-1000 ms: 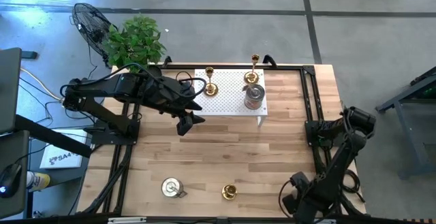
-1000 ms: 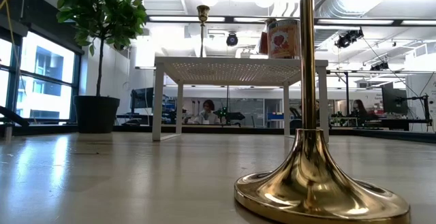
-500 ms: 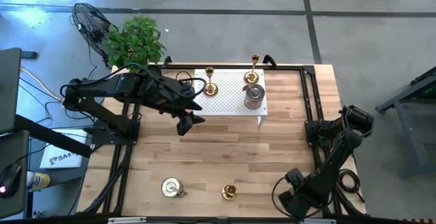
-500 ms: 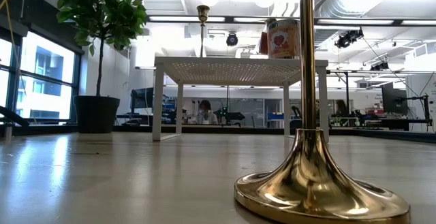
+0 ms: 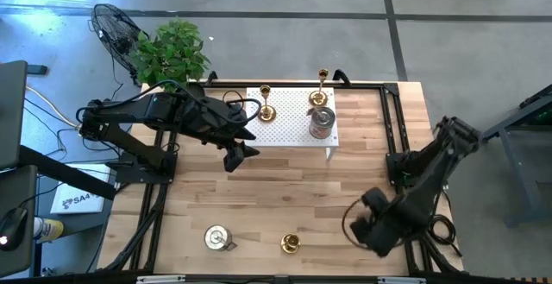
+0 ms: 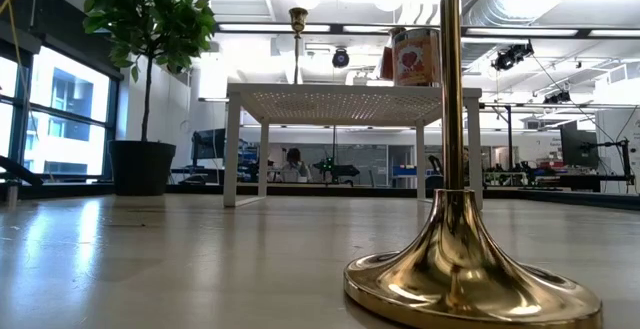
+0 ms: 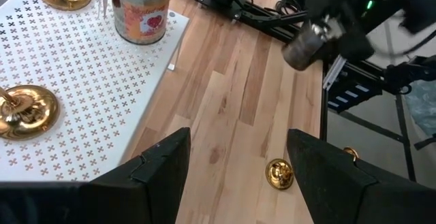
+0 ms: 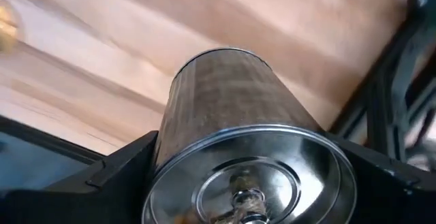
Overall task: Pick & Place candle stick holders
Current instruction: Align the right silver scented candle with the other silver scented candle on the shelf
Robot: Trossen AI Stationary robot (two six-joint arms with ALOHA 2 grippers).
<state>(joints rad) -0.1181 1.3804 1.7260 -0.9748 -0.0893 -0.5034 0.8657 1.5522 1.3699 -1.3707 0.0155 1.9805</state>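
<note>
Pale wooden planks made up the table (image 5: 285,198), with a small white perforated stand (image 5: 289,129) set toward its far side. On that stand stood two gold candle stick holders, one (image 5: 266,110) at its left part and one (image 5: 322,96) at its far right corner, and just in front of the latter a silver-grey cylinder with a red label (image 5: 322,122). Down at the near edge of the table another silver cylinder (image 5: 216,237) stood on the bare wood, and a third gold holder (image 5: 290,243) stood beside it, apart from it; in the low view this gold one (image 6: 455,259) filled the foreground, upright.

A third silver-grey cylinder (image 8: 245,163) lay between the fingers of the right gripper (image 5: 373,224), which hung over the near right part of the table, right of the gold holder; the fingers (image 8: 122,173) pressed against its sides, spread wide around it. The left gripper (image 5: 235,156) hovered over the table just off the stand's near left corner, its fingers (image 7: 163,166) parted about halfway and holding nothing.

Beyond the far left corner stood a leafy plant (image 5: 171,53) and a fan (image 5: 115,27).
</note>
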